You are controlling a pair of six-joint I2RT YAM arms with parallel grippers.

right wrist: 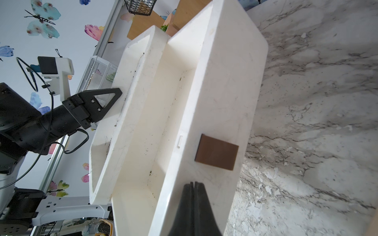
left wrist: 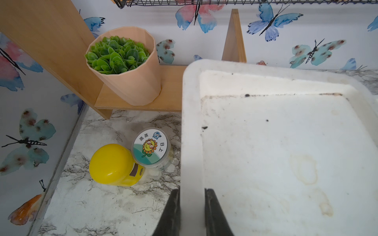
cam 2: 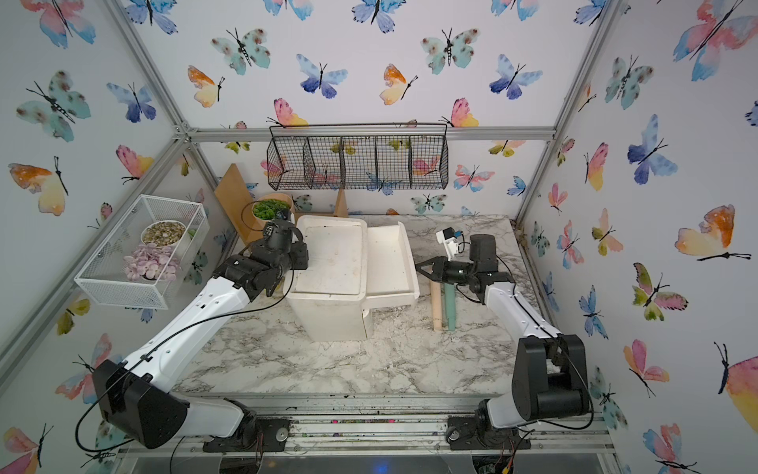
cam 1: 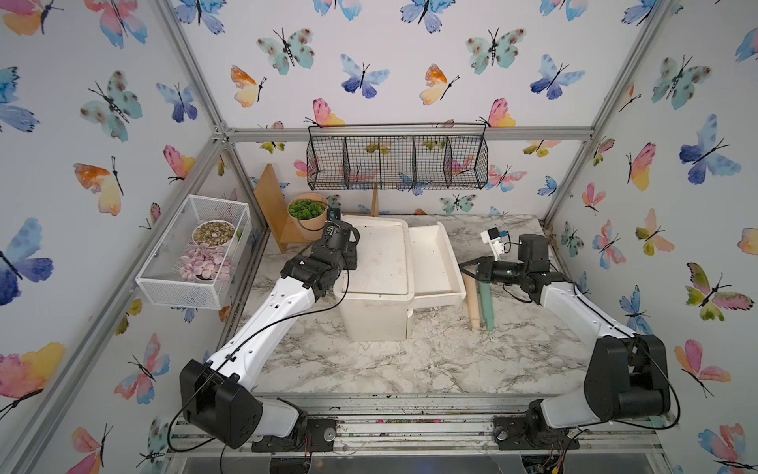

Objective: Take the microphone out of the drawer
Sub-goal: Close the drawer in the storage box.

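**Clerk:** How do the grippers stand?

**Inspector:** The left gripper (left wrist: 192, 192) pinches the left rim of the cabinet (cam 1: 377, 262), one jaw on each side. I judge this a brace, so the unit does not slide. The right gripper (right wrist: 193, 183) has its jaws pressed together with nothing between them. It hovers by the front panel of the drawer (cam 1: 434, 262), which stands pulled out to the right.

**Clerk:** And the microphone?

**Inspector:** Not identified. The exposed drawer floor shows only specks of dirt. A beige rod (cam 1: 472, 305) and a teal rod (cam 1: 487, 307) lie on the table (cam 1: 430, 357) just right of the drawer. Whether either is the microphone cannot be told.

**Clerk:** Any writing?

**Inspector:** A jar lid (left wrist: 150, 148) left of the cabinet bears a sunflower in sunglasses and "蒸蒸". Two further characters appear to read "日上". The small label on the yellow container (left wrist: 111, 164) beside it is illegible
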